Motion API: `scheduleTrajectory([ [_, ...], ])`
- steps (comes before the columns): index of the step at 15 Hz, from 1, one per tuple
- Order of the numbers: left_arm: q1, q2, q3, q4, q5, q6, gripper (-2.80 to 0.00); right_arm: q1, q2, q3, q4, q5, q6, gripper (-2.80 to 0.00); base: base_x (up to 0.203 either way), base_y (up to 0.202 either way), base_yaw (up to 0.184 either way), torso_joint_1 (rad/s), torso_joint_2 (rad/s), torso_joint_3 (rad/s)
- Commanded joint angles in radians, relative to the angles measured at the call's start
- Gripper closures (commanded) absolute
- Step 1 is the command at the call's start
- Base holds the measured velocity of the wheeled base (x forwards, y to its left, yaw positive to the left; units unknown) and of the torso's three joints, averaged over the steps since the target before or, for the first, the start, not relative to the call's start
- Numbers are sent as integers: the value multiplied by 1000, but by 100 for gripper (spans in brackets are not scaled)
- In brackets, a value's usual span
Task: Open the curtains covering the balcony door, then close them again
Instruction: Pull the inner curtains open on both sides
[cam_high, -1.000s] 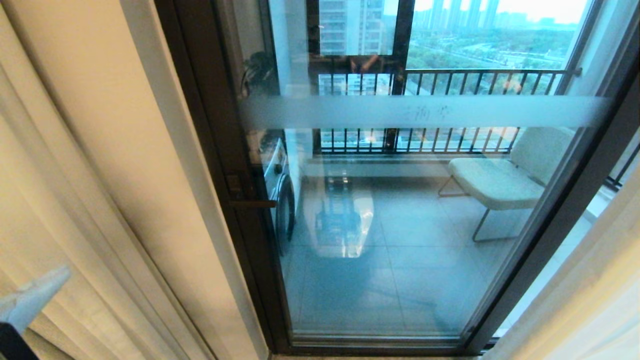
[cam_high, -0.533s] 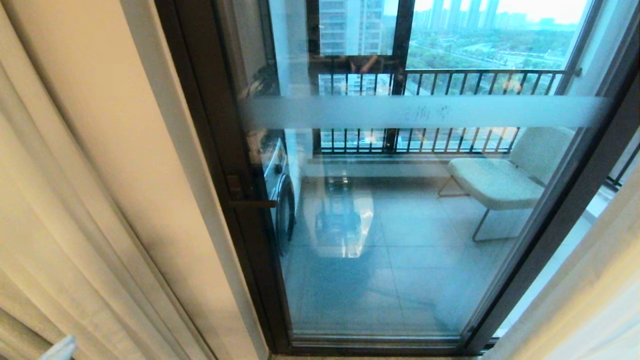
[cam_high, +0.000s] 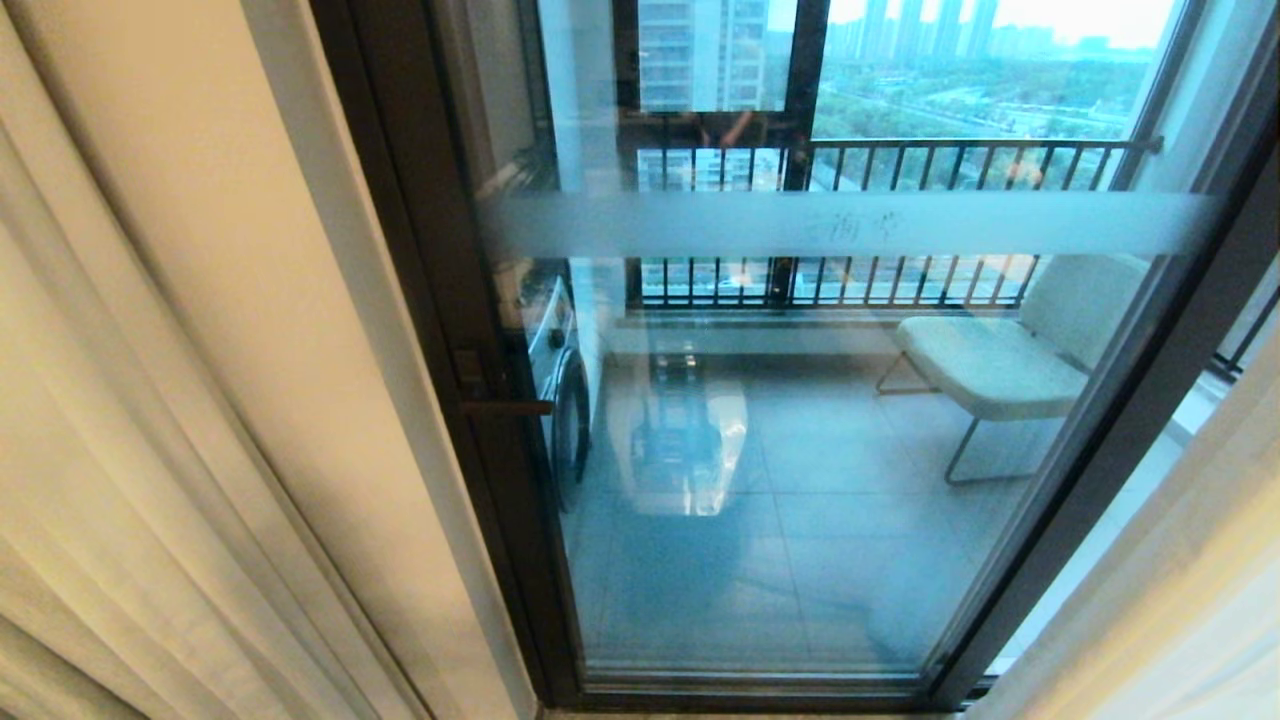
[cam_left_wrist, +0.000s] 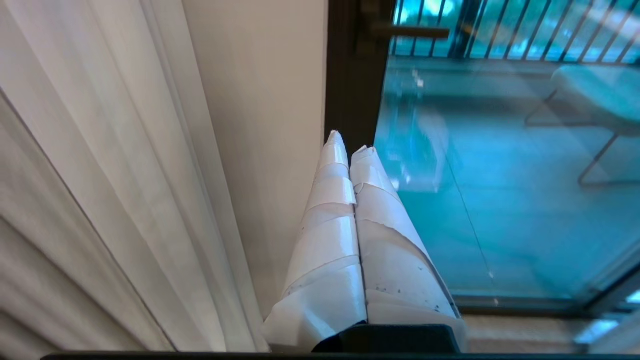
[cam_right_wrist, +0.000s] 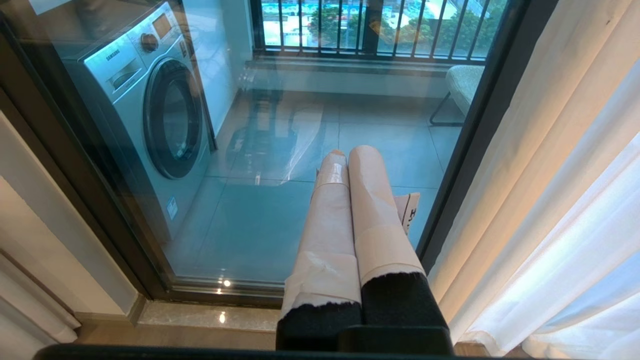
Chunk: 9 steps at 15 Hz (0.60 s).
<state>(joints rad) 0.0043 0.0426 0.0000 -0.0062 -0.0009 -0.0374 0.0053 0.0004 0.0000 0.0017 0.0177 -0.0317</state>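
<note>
The curtains (cam_high: 150, 450) are drawn aside, so the balcony door (cam_high: 800, 450) is uncovered between them. Behind the glass stand a washing machine (cam_right_wrist: 150, 115), a pale chair (cam_high: 1000, 360) and a dark railing (cam_high: 900, 165). The left pincer (cam_left_wrist: 345, 142) and right pincer (cam_right_wrist: 347, 152) are both clenched and empty, near the door.

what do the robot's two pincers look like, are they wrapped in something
Yes. The left pincer has two tapered fingers wrapped in glossy white tape on a black base. The right pincer has two rounded fingers wrapped in beige tape over black fuzzy padding, with a printed tag sticking out.
</note>
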Motion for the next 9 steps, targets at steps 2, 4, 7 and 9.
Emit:
scheduleTrajectory([
  [2, -1, -43, 0, 0, -1, 1, 0, 1, 0, 0, 0, 1, -1, 0, 0, 0, 0, 0, 0, 0],
  [4, -1, -43, 0, 0, 1, 1, 0, 1, 0, 0, 0, 1, -1, 0, 0, 0, 0, 0, 0, 0],
  [7, -1, -43, 0, 0, 1, -2, 0, 1, 0, 0, 0, 1, -1, 0, 0, 0, 0, 0, 0, 0],
  [9, -1, -43, 0, 0, -1, -2, 0, 1, 0, 0, 0, 1, -1, 0, 0, 0, 0, 0, 0, 0],
])
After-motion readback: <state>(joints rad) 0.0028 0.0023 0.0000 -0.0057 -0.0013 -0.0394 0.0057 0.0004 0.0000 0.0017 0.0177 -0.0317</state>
